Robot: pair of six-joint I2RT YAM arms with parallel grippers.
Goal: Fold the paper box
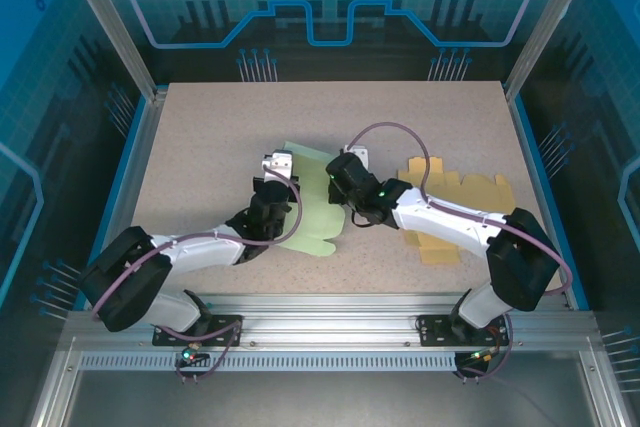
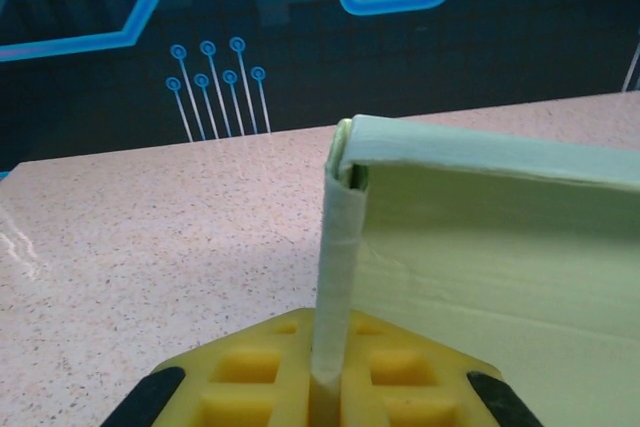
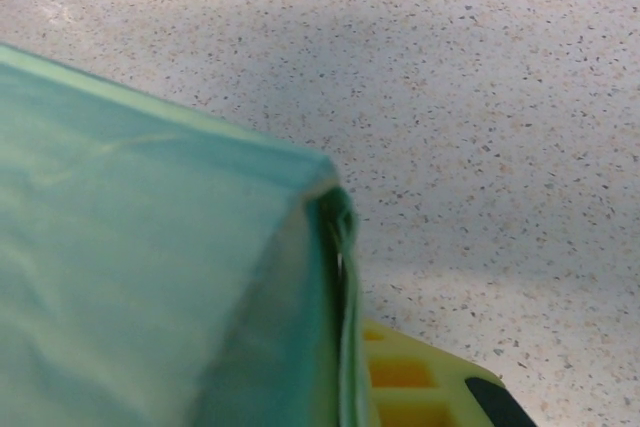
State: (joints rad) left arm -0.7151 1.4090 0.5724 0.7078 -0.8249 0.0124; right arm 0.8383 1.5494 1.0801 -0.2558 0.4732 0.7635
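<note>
Paper box (image 1: 316, 213) between left gripper (image 2: 326, 383) and right gripper (image 3: 352, 387), each pinching one edge

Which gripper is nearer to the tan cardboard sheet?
Right. The right gripper holds the green paper left of the tan cardboard sheet; the left gripper grips that paper's farther side.

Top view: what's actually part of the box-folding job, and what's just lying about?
In use: green paper box, pinched by left fingers and right fingers.
Lying about: tan cardboard box blank, flat on the table, right side.
</note>
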